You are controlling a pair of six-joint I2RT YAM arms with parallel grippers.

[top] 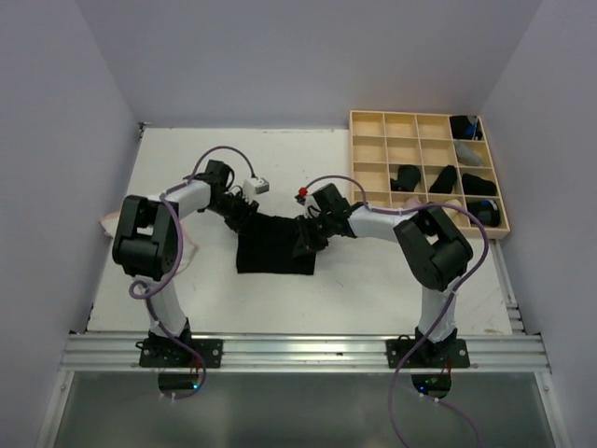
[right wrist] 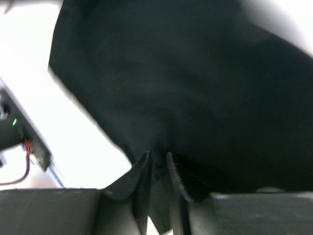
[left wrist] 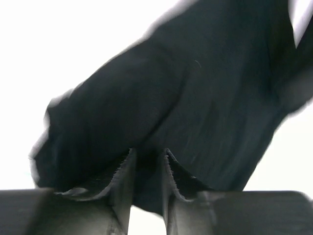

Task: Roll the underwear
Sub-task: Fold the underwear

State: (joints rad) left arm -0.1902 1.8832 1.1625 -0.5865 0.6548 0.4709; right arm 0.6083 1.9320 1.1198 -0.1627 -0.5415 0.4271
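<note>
on the table (top: 373,280), black underwear (top: 275,247)

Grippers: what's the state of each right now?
Left gripper: slightly open and opening, at the black underwear.
Right gripper: slightly open and opening, at the same underwear.

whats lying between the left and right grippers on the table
The black underwear spans the stretch between the left gripper and the right gripper, each slightly open at it; the top view shows it.
</note>
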